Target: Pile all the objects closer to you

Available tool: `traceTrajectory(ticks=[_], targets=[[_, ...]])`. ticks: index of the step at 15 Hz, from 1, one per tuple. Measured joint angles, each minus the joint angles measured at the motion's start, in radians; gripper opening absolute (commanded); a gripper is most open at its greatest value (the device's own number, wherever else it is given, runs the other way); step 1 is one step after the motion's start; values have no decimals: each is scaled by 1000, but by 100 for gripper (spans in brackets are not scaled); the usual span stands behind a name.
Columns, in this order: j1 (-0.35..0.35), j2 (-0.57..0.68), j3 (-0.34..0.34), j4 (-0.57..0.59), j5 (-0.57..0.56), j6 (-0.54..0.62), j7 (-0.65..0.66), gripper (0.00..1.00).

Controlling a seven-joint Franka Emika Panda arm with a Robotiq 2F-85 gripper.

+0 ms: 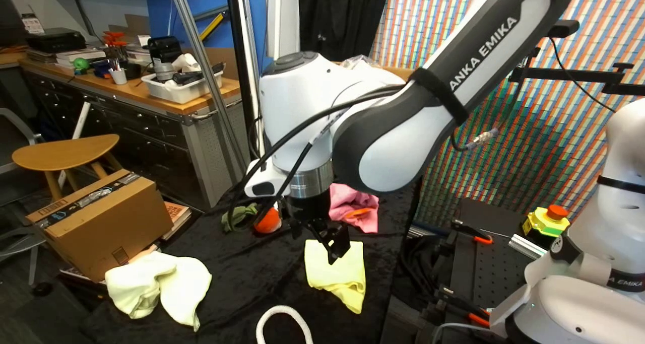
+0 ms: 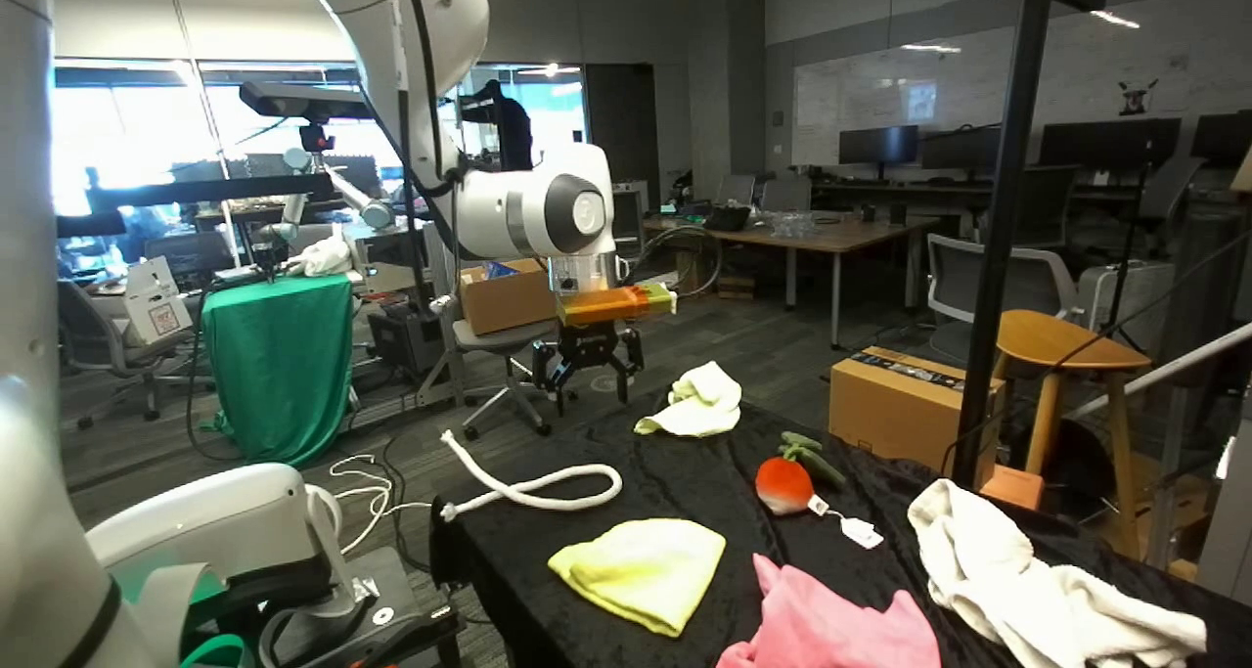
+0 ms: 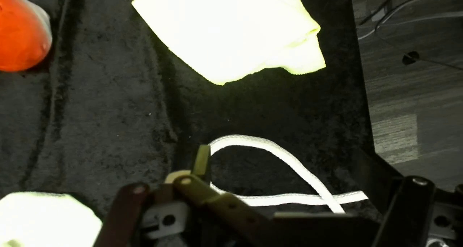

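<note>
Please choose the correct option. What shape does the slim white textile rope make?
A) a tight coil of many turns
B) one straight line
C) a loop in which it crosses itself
C, because in the wrist view the slim white textile rope bends round and one length crosses the other.

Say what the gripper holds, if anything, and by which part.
Nothing is held: the gripper hangs open in midair, and the white rope, seen between its jaws in the wrist view, lies below.
</note>
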Motion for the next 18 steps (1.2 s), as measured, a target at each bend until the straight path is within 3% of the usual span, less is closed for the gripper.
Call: traceTrajectory(ticks=[8, 18], targets=[[23, 122, 88, 0, -7, 108, -16, 100], [144, 312, 123, 62, -13, 318, 170, 100]])
